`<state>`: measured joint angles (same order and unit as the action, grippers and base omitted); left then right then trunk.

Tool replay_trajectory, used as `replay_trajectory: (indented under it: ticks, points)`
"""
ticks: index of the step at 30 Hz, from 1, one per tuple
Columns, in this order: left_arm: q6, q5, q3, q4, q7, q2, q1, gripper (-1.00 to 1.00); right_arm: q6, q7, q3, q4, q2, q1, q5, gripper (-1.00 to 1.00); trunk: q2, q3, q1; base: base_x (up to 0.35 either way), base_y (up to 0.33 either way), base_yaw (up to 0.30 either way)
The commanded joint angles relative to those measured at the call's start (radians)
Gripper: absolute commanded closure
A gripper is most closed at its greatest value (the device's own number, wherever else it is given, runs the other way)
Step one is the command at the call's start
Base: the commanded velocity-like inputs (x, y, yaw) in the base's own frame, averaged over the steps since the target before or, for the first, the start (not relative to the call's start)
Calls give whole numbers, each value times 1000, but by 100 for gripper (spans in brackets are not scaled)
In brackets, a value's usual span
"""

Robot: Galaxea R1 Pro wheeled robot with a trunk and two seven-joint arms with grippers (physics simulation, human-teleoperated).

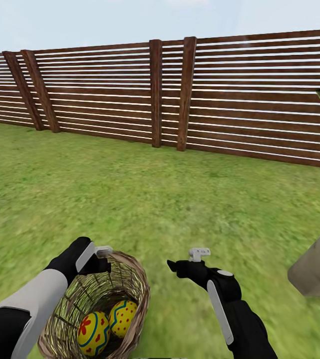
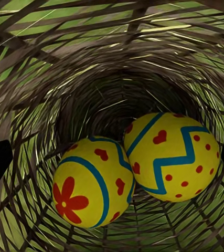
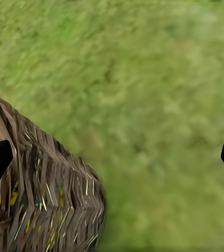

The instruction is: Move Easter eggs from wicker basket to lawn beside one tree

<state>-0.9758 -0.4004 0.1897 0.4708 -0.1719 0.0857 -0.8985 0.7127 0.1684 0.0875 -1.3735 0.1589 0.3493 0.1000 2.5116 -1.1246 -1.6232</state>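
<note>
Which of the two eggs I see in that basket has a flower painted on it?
The egg with the red flower, lying beside the zigzag egg deep in the wicker basket; the zigzag egg shows only blue zigzags, red dots and hearts.

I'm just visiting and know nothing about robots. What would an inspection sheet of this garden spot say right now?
Surface: lawn, mottled green grass.
Job's things: wicker basket holds two eggs I can see, flower egg and zigzag egg, touching; a third cannot be made out. Tree trunk stands to the right.
Clutter: nothing seen.
Grippers: left gripper at the basket's rim, open; right gripper above grass beside the basket, open and empty.
Cables: nothing seen.
Surroundings: slatted brown fence, pale sky.
</note>
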Motion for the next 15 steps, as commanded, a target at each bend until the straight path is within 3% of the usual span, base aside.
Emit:
replay_trajectory:
  ticks: [1, 15]
  points:
    - [-3, -11, 7, 1, -8, 1, 0, -100, 5, -3, -1, -1, 0, 0, 9, -100, 0, -1, 0, 0, 0, 0]
    - [-3, -11, 10, -4, -8, -7, -5, -100, 5, -3, 0, 0, -2, 0, 9, -100, 0, -1, 0, -14, 0, 0]
